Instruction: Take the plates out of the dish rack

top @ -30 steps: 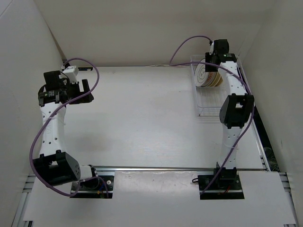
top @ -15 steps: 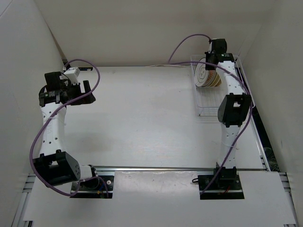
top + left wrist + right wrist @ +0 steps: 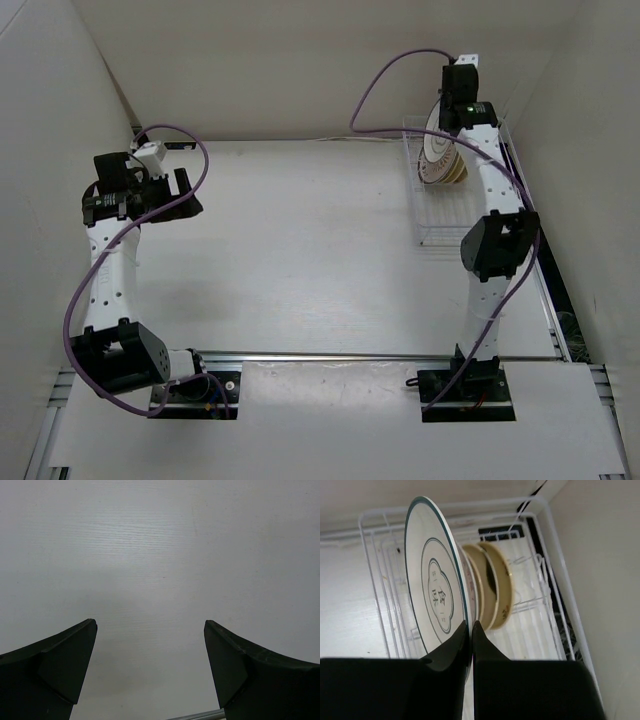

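A white plate with dark rings [image 3: 432, 587] stands on edge at the front of the row in the white wire dish rack [image 3: 540, 510]. My right gripper [image 3: 470, 623] is shut on its rim. Behind it stand cream-yellow plates [image 3: 497, 587] with brownish rims, upright in the rack's slots. In the top view the held plate [image 3: 437, 145] sits at the far end of the rack [image 3: 440, 215], under the right wrist. My left gripper [image 3: 150, 625] hangs open over bare table at the far left [image 3: 185, 190], with nothing between its fingers.
The rack lies along the right wall in the back right corner. White walls close off the table on the left, back and right. A purple cable loops off each arm. A metal rail [image 3: 380, 357] crosses the near edge between the arm bases.
My right gripper has closed onto the ringed plate's rim and drawn up and back, lifting the plate a little. The left arm has stayed still.
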Robot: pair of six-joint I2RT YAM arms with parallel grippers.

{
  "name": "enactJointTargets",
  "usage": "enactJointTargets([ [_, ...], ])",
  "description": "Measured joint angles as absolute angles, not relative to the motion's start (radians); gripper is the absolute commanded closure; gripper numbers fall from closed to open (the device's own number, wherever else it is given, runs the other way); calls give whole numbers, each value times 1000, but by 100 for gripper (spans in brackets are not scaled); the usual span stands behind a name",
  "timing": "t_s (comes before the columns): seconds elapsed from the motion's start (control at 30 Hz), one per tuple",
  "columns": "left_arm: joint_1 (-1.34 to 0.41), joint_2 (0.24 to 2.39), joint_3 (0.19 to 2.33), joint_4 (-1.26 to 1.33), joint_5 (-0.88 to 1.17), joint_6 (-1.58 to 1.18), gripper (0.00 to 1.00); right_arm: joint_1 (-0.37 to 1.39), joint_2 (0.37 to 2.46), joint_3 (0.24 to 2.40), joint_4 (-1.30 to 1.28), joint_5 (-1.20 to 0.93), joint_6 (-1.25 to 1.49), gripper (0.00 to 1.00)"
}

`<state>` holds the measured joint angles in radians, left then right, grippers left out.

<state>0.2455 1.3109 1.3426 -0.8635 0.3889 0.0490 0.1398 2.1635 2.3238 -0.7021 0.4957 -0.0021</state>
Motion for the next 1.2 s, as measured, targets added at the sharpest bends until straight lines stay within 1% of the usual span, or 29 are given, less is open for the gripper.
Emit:
enactJointTargets([
  [0.13, 245, 1306, 1333, -854, 391, 30, 0, 146, 2026, 2278, -674, 549, -3, 100],
  [0.23, 245, 1301, 1311, -852, 414, 8, 0, 146, 1886, 2173, -658, 567, -3, 100],
  [0.3, 245, 1311, 1309, -853, 444, -4, 0, 146, 1803, 2105, -667, 554, 10, 100],
  [0.33, 241, 1320, 1310, -852, 456, -9, 0, 142, 1763, 2072, -678, 514, 25, 100],
  [0.43, 179, 1378, 1354, -860, 448, -12, 0, 110, 1669, 1980, -722, 266, 74, 100],
  [0.53, 85, 1451, 1420, -861, 469, -12, 0, 81, 1615, 1866, -757, -59, 114, 100],
  [0.67, 21, 1551, 1486, -863, 604, -24, 0, 83, 1617, 1681, -797, -479, 138, 100],
  [0.73, 3, 1600, 1499, -866, 702, -33, 0, 105, 1626, 1559, -817, -643, 134, 100],
  [0.83, -32, 1667, 1503, -873, 856, -51, 0, 160, 1643, 1428, -867, -788, 118, 100],
  [0.9, -59, 1705, 1500, -872, 974, -78, 2, 200, 1645, 1394, -892, -861, 109, 100],
  [1.03, -83, 1734, 1458, -846, 1187, -141, 7, 226, 1646, 1409, -890, -948, 96, 100],
  [1.2, -83, 1748, 1412, -828, 1296, -191, 7, 227, 1687, 1481, -878, -975, 93, 100],
])
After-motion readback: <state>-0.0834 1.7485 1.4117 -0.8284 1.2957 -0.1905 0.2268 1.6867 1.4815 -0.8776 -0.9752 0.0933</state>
